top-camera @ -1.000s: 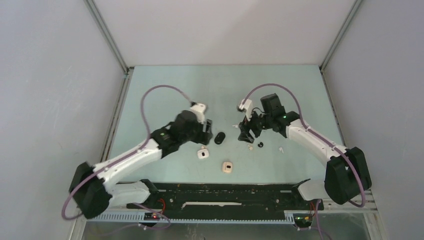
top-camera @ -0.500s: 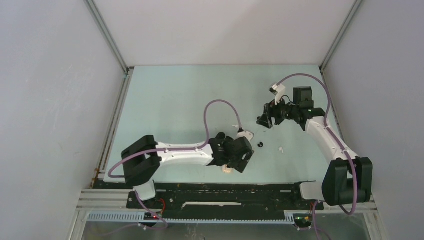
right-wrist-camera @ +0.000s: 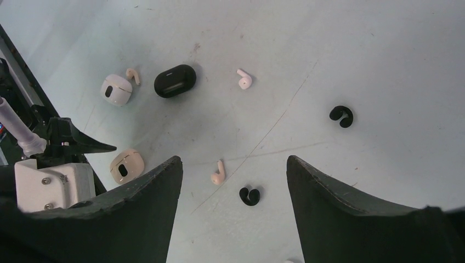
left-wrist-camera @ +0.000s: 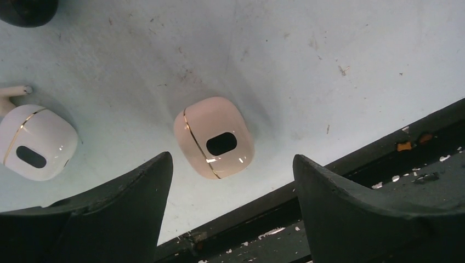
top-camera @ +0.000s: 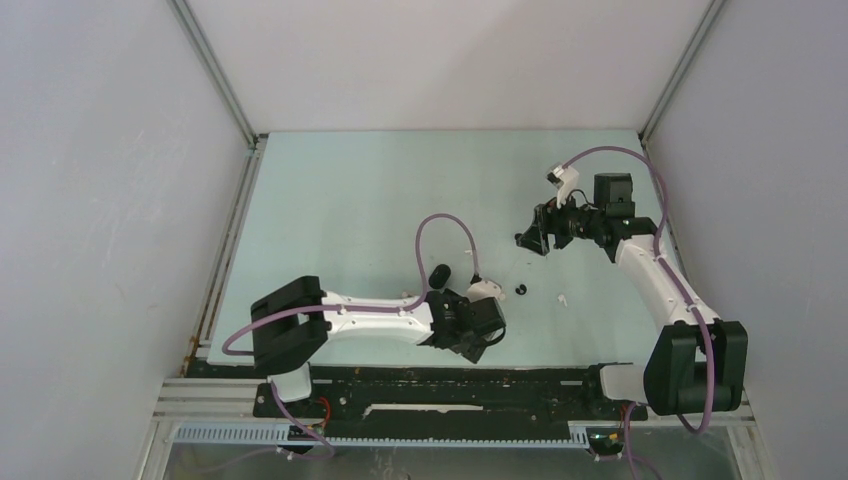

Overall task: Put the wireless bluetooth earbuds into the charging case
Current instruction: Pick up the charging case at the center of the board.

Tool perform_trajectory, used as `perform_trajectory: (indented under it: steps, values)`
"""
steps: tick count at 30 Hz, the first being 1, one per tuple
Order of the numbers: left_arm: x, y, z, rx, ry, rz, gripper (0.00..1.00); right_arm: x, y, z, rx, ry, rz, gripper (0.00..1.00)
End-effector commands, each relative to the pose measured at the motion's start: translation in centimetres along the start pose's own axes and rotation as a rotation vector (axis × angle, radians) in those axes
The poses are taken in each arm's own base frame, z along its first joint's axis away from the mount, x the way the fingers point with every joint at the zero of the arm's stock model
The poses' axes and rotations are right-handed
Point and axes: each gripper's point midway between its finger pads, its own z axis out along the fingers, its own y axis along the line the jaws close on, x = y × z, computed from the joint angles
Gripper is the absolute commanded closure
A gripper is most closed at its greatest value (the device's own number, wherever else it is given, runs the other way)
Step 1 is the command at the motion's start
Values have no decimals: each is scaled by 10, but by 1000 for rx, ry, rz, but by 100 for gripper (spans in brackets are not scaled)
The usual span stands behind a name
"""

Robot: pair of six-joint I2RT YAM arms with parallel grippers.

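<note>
At the front edge of the worktop (top-camera: 350, 200), the left hand (left-wrist-camera: 231, 164) has swung in to hover, fingers spread, over a pink case (left-wrist-camera: 214, 137), while the right hand (right-wrist-camera: 233, 164), likewise spread and empty, has drawn back above earbuds (right-wrist-camera: 218, 172) lying loose.

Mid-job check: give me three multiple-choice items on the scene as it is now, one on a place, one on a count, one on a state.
1. Where is the pink case? A between the left pincer's fingers; B in the right pincer; C by the far wall.
2. How many black earbuds does the right wrist view show? A one; B two; C four.
3. The right pincer is: A open and empty; B shut on an earbud; C shut on a case.

Answers: A, the left wrist view shows it lying in the gap, ungripped; B, a second one lies nearer the fingers; A, its fingers stand wide apart with nothing gripped.
</note>
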Motion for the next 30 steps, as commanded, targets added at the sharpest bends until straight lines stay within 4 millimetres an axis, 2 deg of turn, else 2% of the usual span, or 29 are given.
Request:
perform_trajectory:
  steps: [1,6,12,15,20,24,27,30]
  values:
    - [-10,-7,3,24,-25,-25,13,-19,6,-8,-8,-49,-26,27]
    - [-5,-2,7,21,-7,-51,16,-19,6,-10,-3,-50,-21,27]
    - [0,13,13,31,0,-122,24,-19,5,-13,-2,-57,-3,27]
    - [0,19,16,37,-3,-135,30,-17,4,-13,0,-59,-1,27]
    - [-8,16,15,57,-16,-83,43,-16,2,-12,0,-56,7,28]
    - [-19,10,2,91,-42,32,57,-14,1,-12,-6,-50,22,28]
    - [-34,11,-16,78,-135,188,61,-10,1,-9,-15,-39,67,28]
    - [-51,19,-35,33,-254,298,70,-4,1,-6,-20,-6,164,30]
